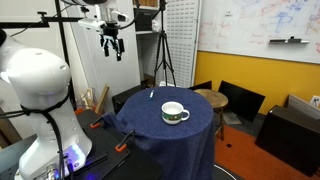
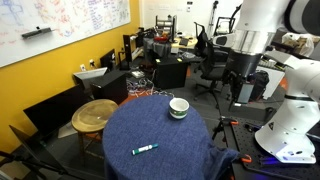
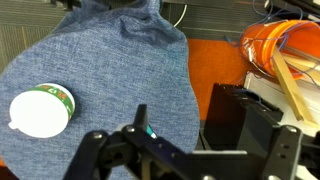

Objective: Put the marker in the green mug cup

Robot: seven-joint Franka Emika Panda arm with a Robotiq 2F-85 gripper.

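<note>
The green mug cup stands upright on the round table under a blue cloth; it shows in both exterior views and at the left of the wrist view, with its white inside empty. The marker lies flat on the cloth, apart from the mug. In the wrist view only its teal end peeks out beside a finger. My gripper hangs high above the table's far edge, open and empty; its dark fingers fill the bottom of the wrist view.
A round wooden stool stands beside the table. Orange-handled clamps are fixed to the edge of the black table near the white robot base. A black box, an orange bucket and a tripod are close by.
</note>
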